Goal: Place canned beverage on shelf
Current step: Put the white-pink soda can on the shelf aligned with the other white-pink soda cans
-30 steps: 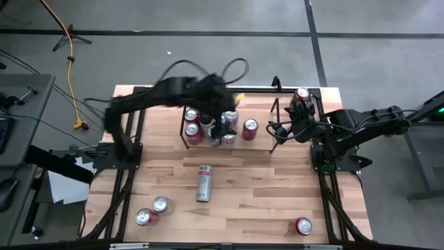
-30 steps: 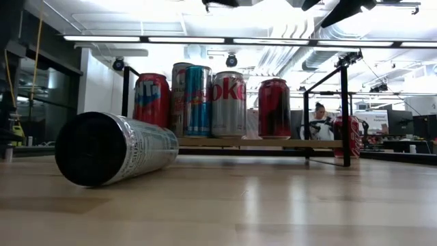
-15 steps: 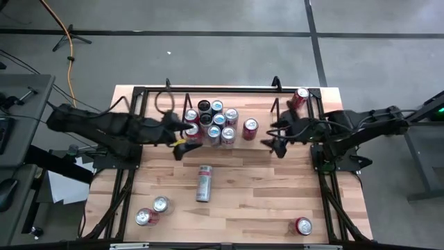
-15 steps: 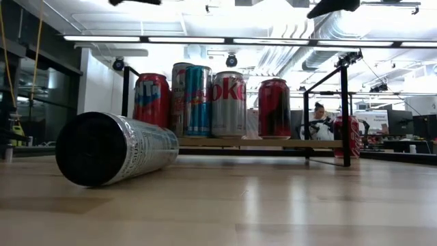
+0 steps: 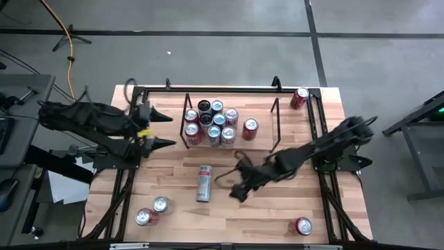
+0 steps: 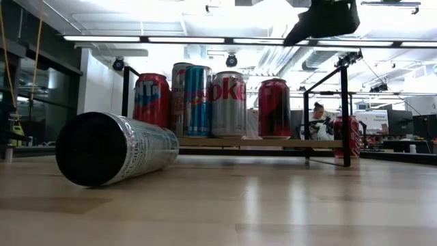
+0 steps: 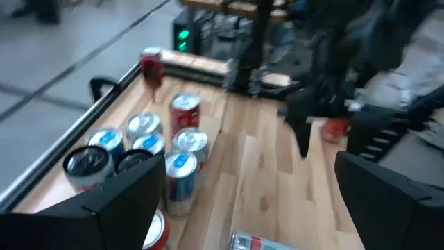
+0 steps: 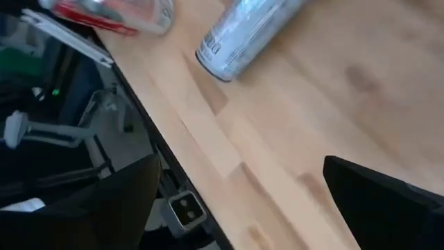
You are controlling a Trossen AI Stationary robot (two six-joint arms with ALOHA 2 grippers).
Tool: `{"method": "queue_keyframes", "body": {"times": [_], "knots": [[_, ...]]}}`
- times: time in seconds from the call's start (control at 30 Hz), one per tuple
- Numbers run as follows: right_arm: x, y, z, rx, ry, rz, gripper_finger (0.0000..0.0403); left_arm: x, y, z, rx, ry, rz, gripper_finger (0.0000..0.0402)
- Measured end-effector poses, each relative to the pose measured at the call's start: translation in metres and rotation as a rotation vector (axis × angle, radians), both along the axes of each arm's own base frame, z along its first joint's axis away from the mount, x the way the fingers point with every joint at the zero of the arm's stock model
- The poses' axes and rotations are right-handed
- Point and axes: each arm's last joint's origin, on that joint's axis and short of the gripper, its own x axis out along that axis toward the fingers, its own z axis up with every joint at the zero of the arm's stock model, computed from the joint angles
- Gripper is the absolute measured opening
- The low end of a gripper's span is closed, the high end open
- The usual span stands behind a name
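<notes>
Lying can [image 5: 204,182]: tall silver can down on its side at the middle of the surface [image 5: 277,208], long axis running twelve to six in the high view, its dark end facing the low camera.
Label: fine print wraps the silver body, too small to read.
Shelf [image 5: 274,123]: black rod rack at twelve o'clock from the lying can, wooden top.
Cans on shelf: a cluster of upright cans [image 5: 211,123] packs its nine o'clock end, a lone red can [image 5: 250,128] just to their three o'clock side; the rest of the top is bare.
Readable writing: the low view shows "oke" on a silver can [image 6: 228,104], between a blue-and-silver can [image 6: 198,100] and a dark red one.
Right end effector [image 5: 238,189]: fingers spread wide, holding nothing, hovering just at three o'clock of the lying can.
Left end effector [image 5: 161,130]: fingers apart, empty, at nine o'clock of the shelf by the surface's edge.
Other cans: two upright at seven o'clock [image 5: 152,211], one at five o'clock [image 5: 303,226], one at the one o'clock corner [image 5: 300,97].
Open room: bare wood all round the lying can.
</notes>
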Motion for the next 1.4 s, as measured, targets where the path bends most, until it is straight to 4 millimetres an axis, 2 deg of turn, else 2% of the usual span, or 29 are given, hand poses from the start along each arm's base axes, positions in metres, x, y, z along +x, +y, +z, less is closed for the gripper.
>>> {"method": "queue_keyframes", "body": {"times": [0.17,0.27,0.37,0.43,0.5,0.6,0.67,0.7,0.8,0.9,1.07,1.4], "knots": [[0.048,0.024,-0.018,0.027,0.032,-0.061,0.0389,-0.029,0.008,0.01,0.028,-0.082,-0.054,0.037],[0.076,0.031,-0.011,0.011,-0.027,-0.072,0.0375,-0.043,0.012,0.014,0.016,-0.129,-0.052,0.037],[0.097,0.03,0.005,-0.083,-0.059,-0.046,0.0335,-0.054,0.015,0.016,0.007,-0.164,-0.049,0.037],[0.105,0.022,0.02,-0.179,-0.045,-0.025,0.0291,-0.058,0.017,0.017,0.003,-0.179,-0.047,0.037],[0.109,0.01,0.037,-0.284,-0.021,0.007,0.023,-0.06,0.017,0.018,0.002,-0.185,-0.047,0.037],[0.113,-0.015,0.06,-0.424,-0.006,0.064,0.0114,-0.061,0.018,0.018,0.001,-0.188,-0.047,0.037],[0.119,-0.033,0.064,-0.501,-0.027,0.101,0.0036,-0.061,0.017,0.018,0.002,-0.185,-0.046,0.037],[0.121,-0.04,0.062,-0.533,-0.043,0.136,0.002,-0.06,0.017,0.018,0.003,-0.183,-0.046,0.037],[0.127,-0.061,0.051,-0.627,-0.023,0.233,0.0024,-0.057,0.016,0.017,0.004,-0.175,-0.046,0.037],[0.132,-0.078,0.042,-0.754,0.017,0.31,0.0006,-0.057,0.016,0.017,-0.003,-0.173,-0.043,0.037],[0.138,-0.099,0.044,-0.982,0.023,0.392,0.0002,-0.057,0.017,0.017,-0.009,-0.176,-0.009,0.037],[0.143,-0.124,0.027,-1.069,0.134,0.499,0.0,-0.057,0.019,0.017,0.006,-0.179,0.048,0.037]]}}
